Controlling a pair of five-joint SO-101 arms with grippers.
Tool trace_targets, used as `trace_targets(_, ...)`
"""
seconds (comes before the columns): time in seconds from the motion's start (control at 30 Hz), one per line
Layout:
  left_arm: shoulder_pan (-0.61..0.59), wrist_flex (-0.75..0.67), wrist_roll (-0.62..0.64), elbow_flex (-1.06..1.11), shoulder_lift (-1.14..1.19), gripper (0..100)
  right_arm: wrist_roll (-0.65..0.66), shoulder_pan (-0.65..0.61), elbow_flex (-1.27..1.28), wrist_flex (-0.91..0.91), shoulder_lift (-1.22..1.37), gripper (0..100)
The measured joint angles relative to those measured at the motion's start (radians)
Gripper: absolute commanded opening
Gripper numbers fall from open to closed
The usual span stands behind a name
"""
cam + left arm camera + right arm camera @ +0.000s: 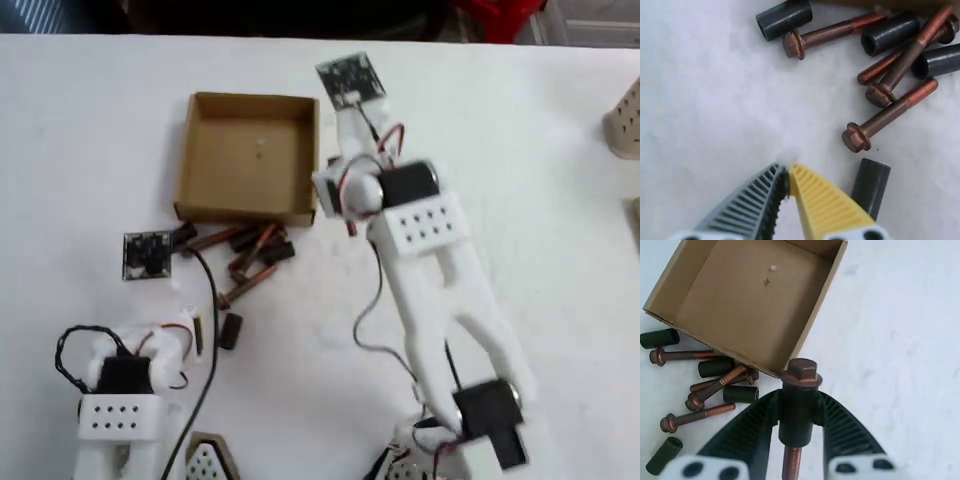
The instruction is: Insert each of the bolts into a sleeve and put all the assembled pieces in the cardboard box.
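Observation:
The open cardboard box (250, 155) (755, 295) lies on the white table with nothing in it. My right gripper (333, 195) (797, 407), just off the box's right front corner, is shut on a dark sleeve (796, 412) with a copper bolt (800, 372) pushed through it. Loose copper bolts (250, 255) (887, 112) (697, 415) and dark sleeves (890, 32) (740, 394) lie heaped in front of the box. My left gripper (197, 325) (787, 172) is shut on nothing, low over the table. One lone sleeve (232, 330) (871, 185) lies right beside its yellow finger.
A black cable (208, 300) runs from the left arm across the table near the heap. A beige pegged block (625, 120) stands at the right edge and another (205, 460) at the bottom. White tabletop stretches right of the box.

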Motion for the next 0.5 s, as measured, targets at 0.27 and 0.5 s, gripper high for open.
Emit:
trace_targets(0.27, 0.0, 0.0, -0.025, 0.006, 0.0, 2, 0.0, -0.021, -0.497, 0.166, 0.419, 1.8)
trace_targets(0.5, 0.002, 0.0, -0.032, 0.006, 0.0, 2, 0.0, -0.025, -0.799, 0.241, 0.69, 1.8)
